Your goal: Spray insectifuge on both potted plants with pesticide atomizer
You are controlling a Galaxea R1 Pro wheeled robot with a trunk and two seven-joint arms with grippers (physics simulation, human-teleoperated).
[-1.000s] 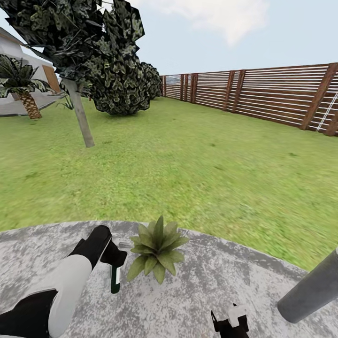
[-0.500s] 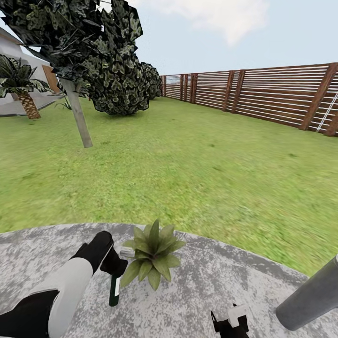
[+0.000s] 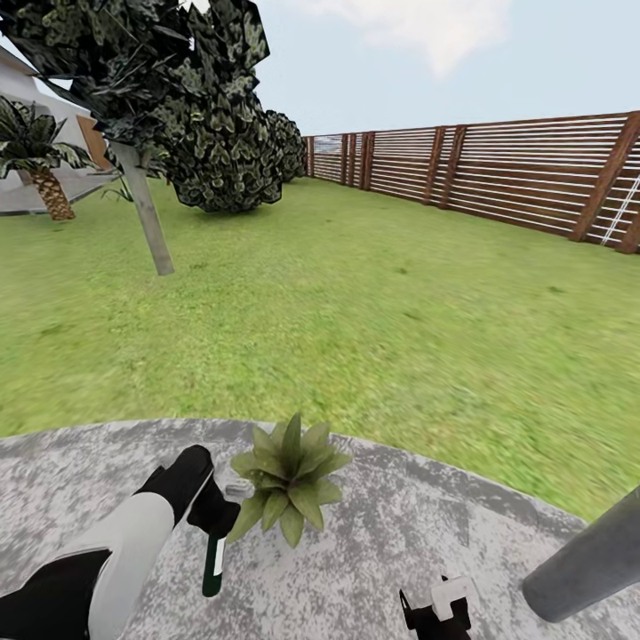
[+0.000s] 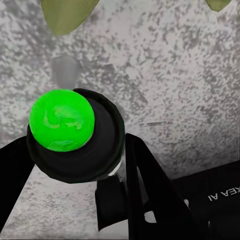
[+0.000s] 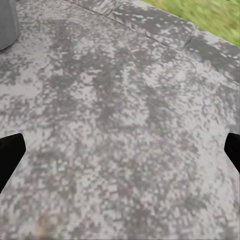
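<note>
L gripper is clamped on the small dark pesticide atomizer w/ pale label, held over the round grey speckled patio, just beside the low green pointed-leaf potted plant. In L wrist view the bottle end carries a bright green ball. R gripper hangs low over the paving, fingers spread wide apart. Green lawn and brown slatted fence lie beyond.

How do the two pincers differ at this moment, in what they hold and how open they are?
The left pincer is shut on the pesticide atomizer, beside the potted plant; the right pincer holds nothing. The left fingers clamp the bottle; the right fingers stand wide apart. Both hang over the grey patio.
</note>
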